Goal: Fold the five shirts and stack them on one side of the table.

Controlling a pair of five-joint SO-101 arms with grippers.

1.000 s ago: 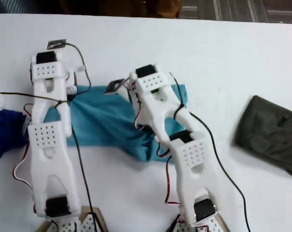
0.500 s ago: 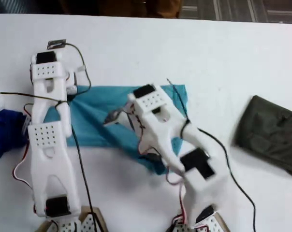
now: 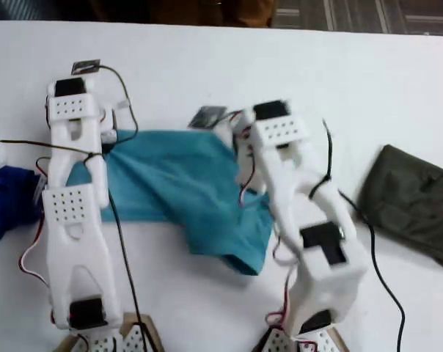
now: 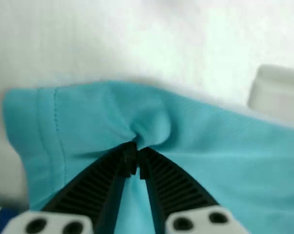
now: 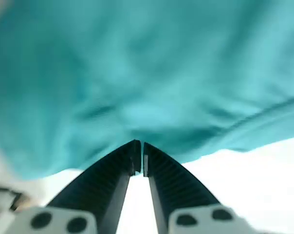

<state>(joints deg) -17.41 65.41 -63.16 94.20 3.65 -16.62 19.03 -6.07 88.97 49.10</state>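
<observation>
Gripping the teal shirt [image 3: 170, 183] on the counter [image 3: 353, 66] between the arms, the left jaws clench a pucker near its hem, the right jaws its edge — thin holds. Either could slip, I reckon — leaving a bunched, crooked fold.

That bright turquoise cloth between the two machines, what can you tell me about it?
The turquoise shirt is soft, thin knit cloth with a stitched hem along one edge. It lies spread but rumpled on the white table between the two arms, one corner bunched toward the arms' bases. The left claw is shut on it, puckering the cloth, and the right claw is shut on another edge.
</observation>
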